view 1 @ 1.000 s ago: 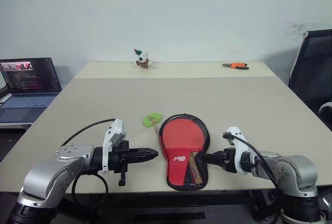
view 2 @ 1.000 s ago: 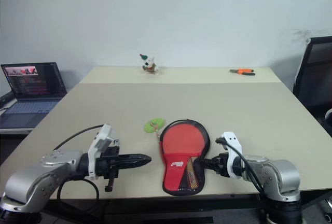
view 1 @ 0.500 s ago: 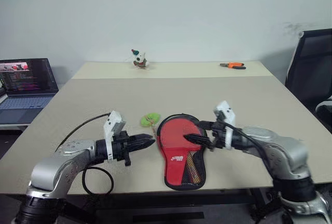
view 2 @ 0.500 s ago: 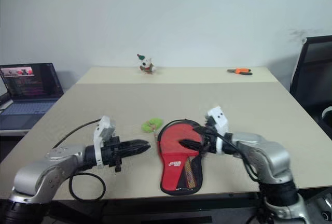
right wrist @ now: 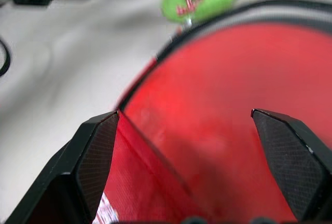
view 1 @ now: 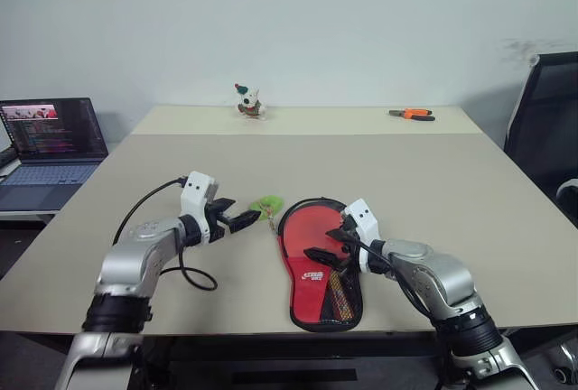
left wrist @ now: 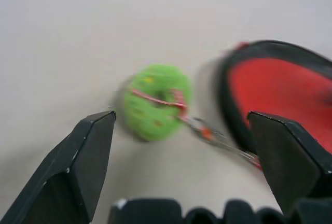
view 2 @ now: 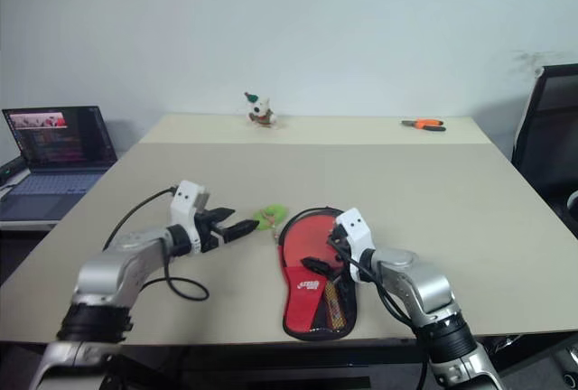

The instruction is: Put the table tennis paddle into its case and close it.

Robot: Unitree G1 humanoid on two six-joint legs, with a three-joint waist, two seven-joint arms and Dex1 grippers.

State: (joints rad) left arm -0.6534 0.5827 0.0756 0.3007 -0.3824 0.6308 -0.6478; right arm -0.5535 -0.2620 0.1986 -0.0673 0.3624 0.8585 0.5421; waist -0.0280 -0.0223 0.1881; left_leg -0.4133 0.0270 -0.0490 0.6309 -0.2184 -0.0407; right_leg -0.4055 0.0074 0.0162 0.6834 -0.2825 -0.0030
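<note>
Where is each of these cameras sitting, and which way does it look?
Head views: from the head, down over the table; both arms show.
Left wrist view: along the open left gripper at the green charm.
Right wrist view: along the open right gripper at the paddle.
Shared: charm and case edge.

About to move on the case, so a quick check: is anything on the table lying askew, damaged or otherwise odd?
Nothing looks damaged or spilled. The table tennis paddle lies flat in the open case, handle toward the table's near edge. A green ring on a short cord lies beside the case's rim, just ahead of the open left tool. The open right tool hovers over the red face.
</note>
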